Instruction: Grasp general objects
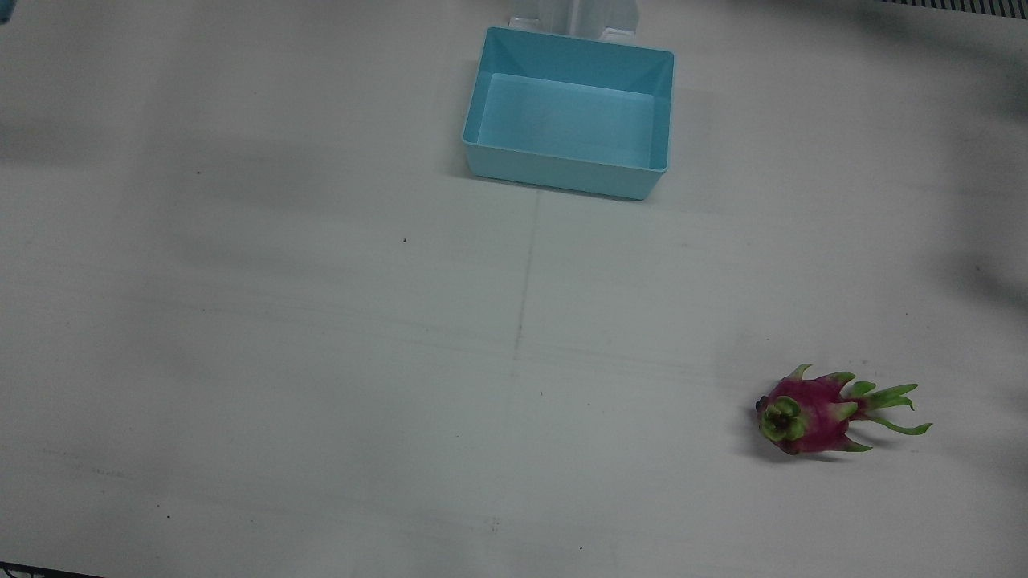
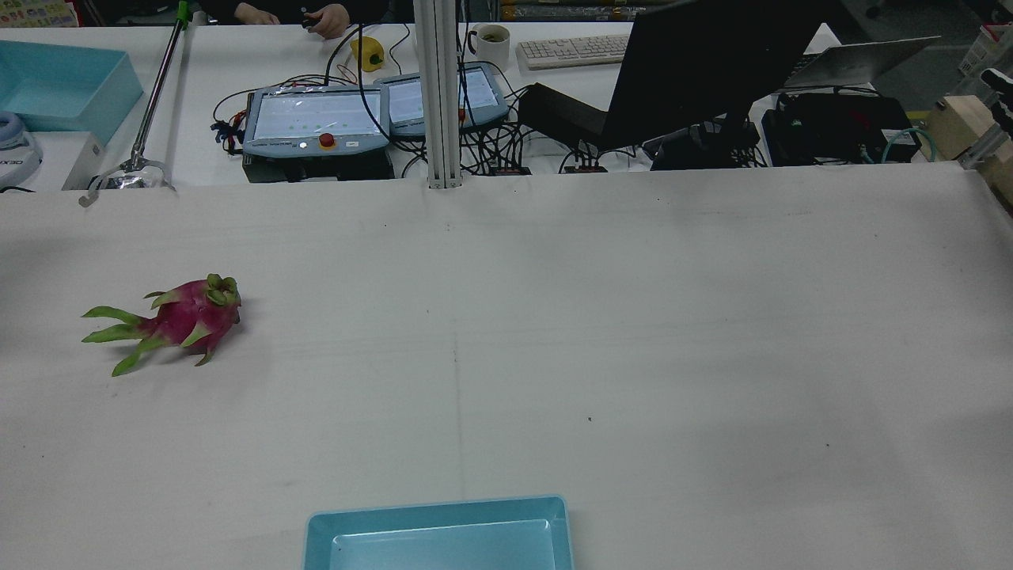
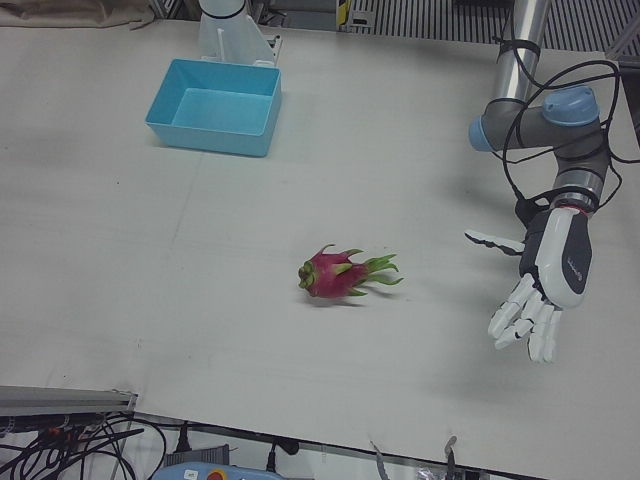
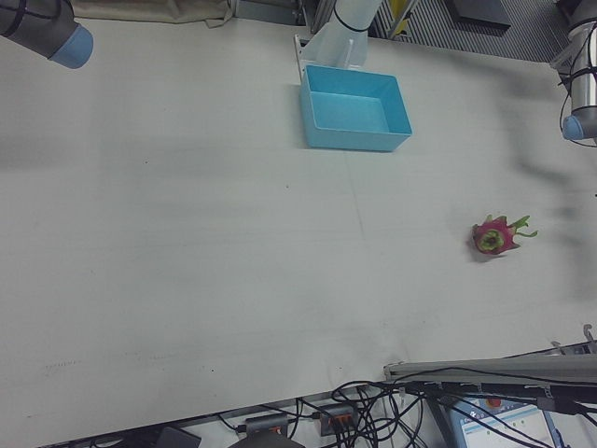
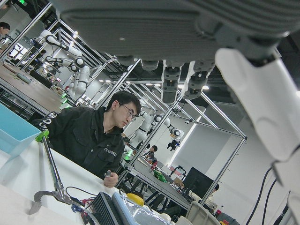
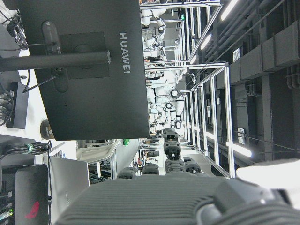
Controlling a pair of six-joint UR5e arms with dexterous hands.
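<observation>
A pink dragon fruit point(image 1: 811, 413) with green scales lies on its side on the white table point(image 1: 321, 321), in front of my left arm; it also shows as the dragon fruit point(image 3: 335, 273) and the dragon fruit point(image 2: 186, 317). My left hand point(image 3: 545, 285) hangs open above the table with its fingers spread and roughly level, well off to the fruit's side and not touching it. My right hand point(image 6: 187, 197) shows only in its own view, raised with fingers apart and nothing in it. Its arm's elbow point(image 4: 47, 28) is at the table's near corner.
An empty light-blue bin point(image 1: 482, 152) stands at the robot's edge of the table, near the middle. Beyond the far edge are a metal post point(image 2: 439, 95), teach pendants point(image 2: 316, 123), a monitor point(image 2: 712, 63), cables and a seated person point(image 5: 93, 136). Another blue bin point(image 2: 63, 87) stands on the side desk.
</observation>
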